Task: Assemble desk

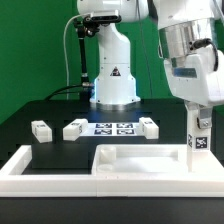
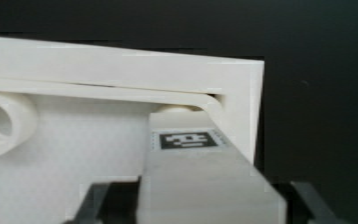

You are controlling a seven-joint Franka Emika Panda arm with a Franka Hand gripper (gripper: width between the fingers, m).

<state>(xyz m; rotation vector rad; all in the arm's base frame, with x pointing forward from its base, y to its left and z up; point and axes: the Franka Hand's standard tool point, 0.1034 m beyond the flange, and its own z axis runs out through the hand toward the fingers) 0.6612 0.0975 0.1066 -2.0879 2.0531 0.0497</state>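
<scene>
Tabletop (image 1: 130,160) lies flat at the near side of the table (image 1: 20,112), rims up, tucked against the low white wall (image 1: 30,165) that runs along the near edge. One leg (image 1: 198,135) stands upright over the tabletop's corner on the exterior view's right, and the gripper (image 1: 197,112) is clamped on it. The wrist view shows the leg (image 2: 194,175) wedged between both dark fingers (image 2: 105,205), its end at that corner of the tabletop (image 2: 87,70).

You appear to be fitting the first leg. Whether it is seated in its socket cannot be told. The next move likely calls for keeping the leg square to the corner and pressing or twisting it home before you let go.

Three loose legs lie farther back, two (image 1: 40,130) (image 1: 75,128) toward the exterior view's left and one (image 1: 148,126) toward its right, either side of the marker board (image 1: 112,128).

There is no true container. The rimmed tabletop is the nearest thing to one, and apart from the leg at its corner you can see nothing in it.
</scene>
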